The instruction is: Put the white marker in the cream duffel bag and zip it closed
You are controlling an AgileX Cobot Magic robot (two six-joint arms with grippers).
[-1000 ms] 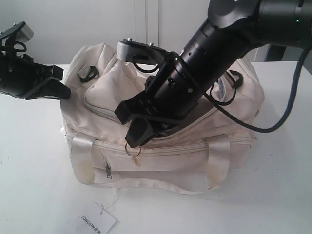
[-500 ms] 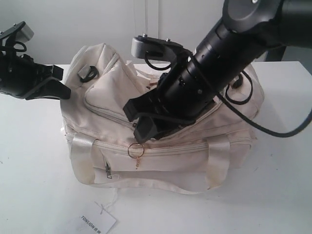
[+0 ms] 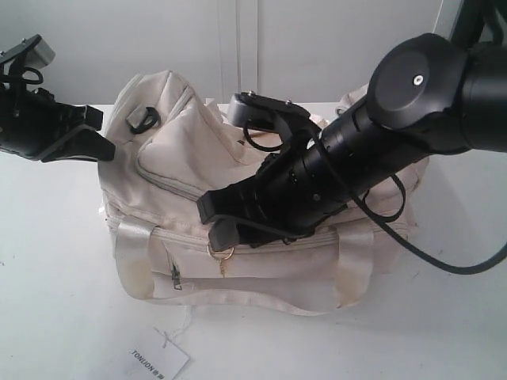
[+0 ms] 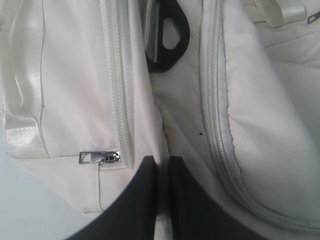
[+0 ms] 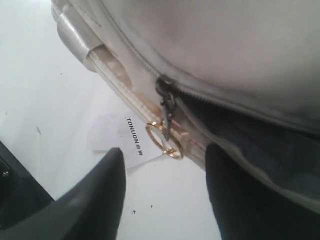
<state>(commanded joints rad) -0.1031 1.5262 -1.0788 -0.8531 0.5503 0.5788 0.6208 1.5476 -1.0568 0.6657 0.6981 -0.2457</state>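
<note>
The right arm reached across the top of the cream duffel bag, its forearm slanting down toward the bag's front face. The right gripper hung just above the gold ring pull on the bag's main top zipper. Its jaws stood apart and the ring dangled free, touching neither. The left gripper sat at the bag's end near a black D-ring, jaws pinched together on a fold of the bag's fabric. The white marker showed in no view.
</note>
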